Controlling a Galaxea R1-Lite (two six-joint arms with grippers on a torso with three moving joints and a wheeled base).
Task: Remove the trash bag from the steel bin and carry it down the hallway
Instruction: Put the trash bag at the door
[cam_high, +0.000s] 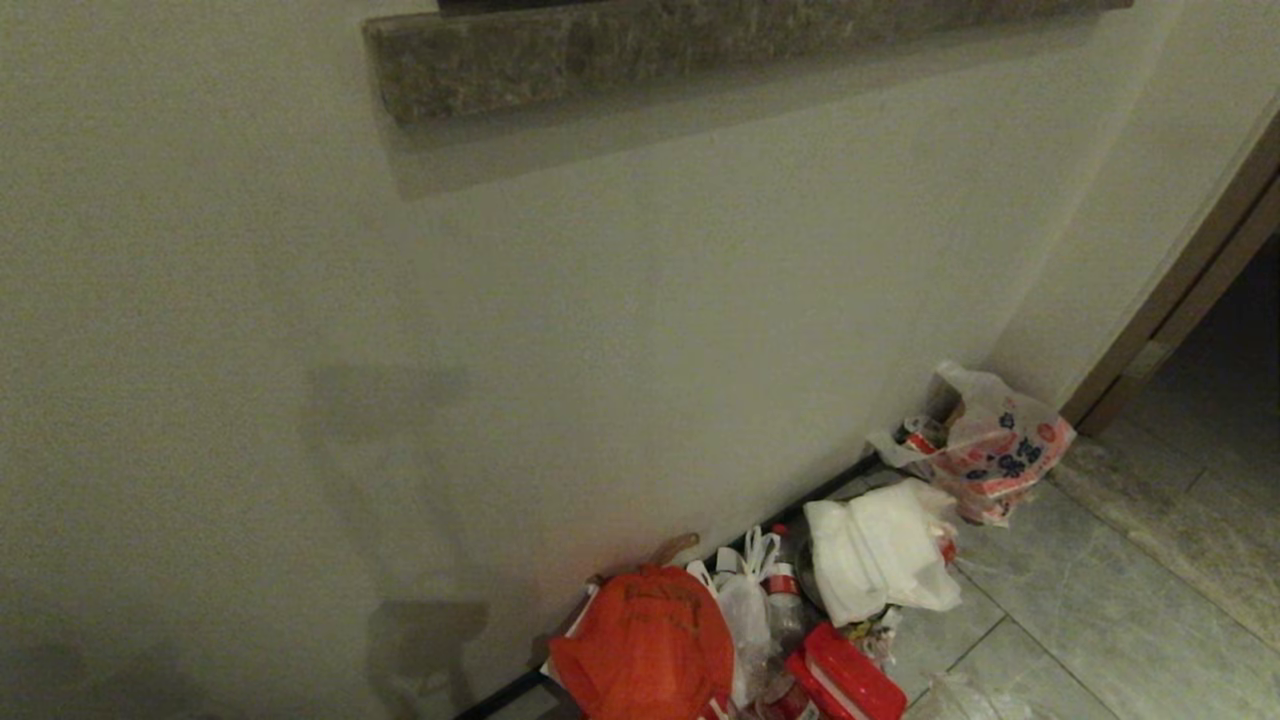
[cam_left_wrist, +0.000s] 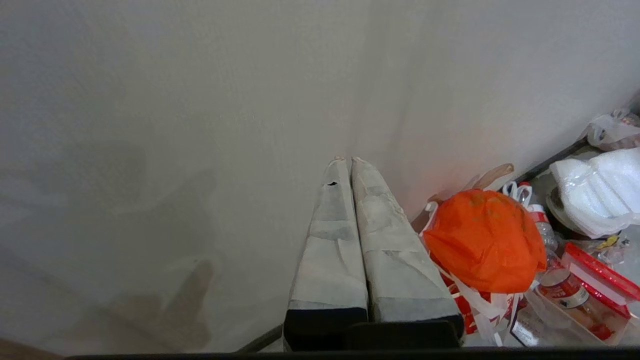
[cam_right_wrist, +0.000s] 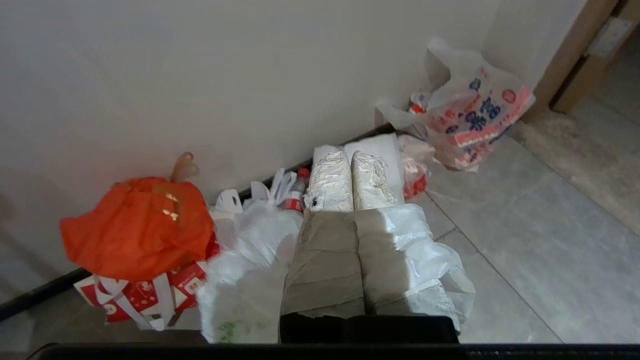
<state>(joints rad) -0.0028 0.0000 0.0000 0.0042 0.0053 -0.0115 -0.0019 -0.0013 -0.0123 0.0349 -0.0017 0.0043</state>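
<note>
Rubbish (cam_high: 800, 620) heaped along wall (cam_high: 500, 350), red bag (cam_high: 645, 650), printed bag (cam_high: 1000, 450)

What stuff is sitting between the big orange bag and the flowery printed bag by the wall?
In the head view, between the orange bag and the printed bag sit a small knotted clear bag, a red-capped bottle and a bulky white bag.

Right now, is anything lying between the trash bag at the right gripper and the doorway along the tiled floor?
Nothing visible does. The trash bag hangs at the right gripper. The red bag, white bag and printed bag lie along the wall's foot, the last nearest the door frame, beside the grey tiles, not across them.
</note>
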